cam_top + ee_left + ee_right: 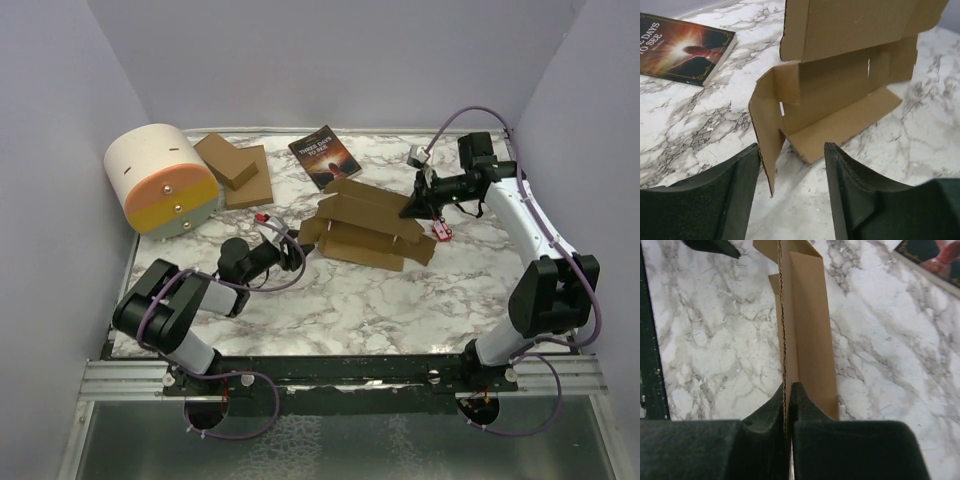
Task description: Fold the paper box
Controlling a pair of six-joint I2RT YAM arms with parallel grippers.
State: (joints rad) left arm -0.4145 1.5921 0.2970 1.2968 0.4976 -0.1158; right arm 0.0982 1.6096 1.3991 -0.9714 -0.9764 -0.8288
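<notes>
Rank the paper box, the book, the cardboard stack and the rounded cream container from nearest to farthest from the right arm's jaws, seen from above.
1. paper box: mid-table, its right end clamped in the right jaws.
2. book: behind the box, toward the back wall.
3. cardboard stack: further left, at the back.
4. rounded cream container: far left, by the wall.

A: Paper box (370, 225)?
B: Plain brown.
A: Table (400, 300)?
B: White marble, grey veins.
A: Book (323, 155)?
B: Dark cover, orange glow.
A: Domed container (160, 180)?
B: Cream, orange band.
A: Left hand (791, 150), right hand (789, 387)?
B: Both black.
</notes>
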